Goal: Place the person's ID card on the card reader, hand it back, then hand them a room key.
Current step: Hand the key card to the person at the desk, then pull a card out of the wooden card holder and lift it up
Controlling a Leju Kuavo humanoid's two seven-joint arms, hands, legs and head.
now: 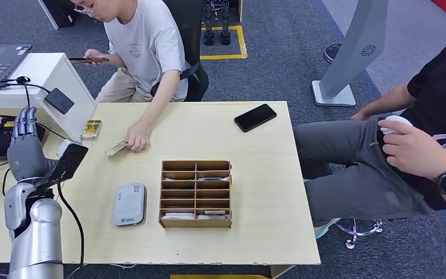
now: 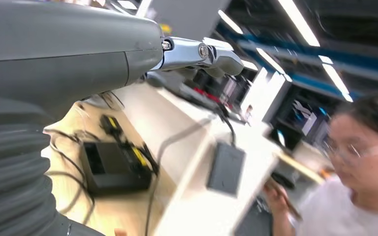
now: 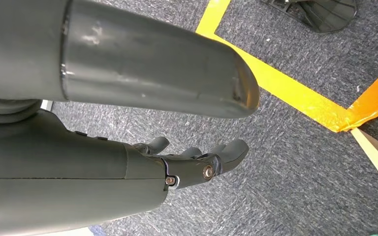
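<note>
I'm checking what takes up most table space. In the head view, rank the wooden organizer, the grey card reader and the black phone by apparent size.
1. Wooden organizer, clearly largest.
2. Grey card reader.
3. Black phone, smallest; it lies farther from the camera, so its gap to the reader is uncertain.

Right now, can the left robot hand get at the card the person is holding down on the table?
Probably yes. The left robot hand is raised at the table's left edge, the card lies nearby with bare tabletop between, though the person's hand covers one end.
</note>
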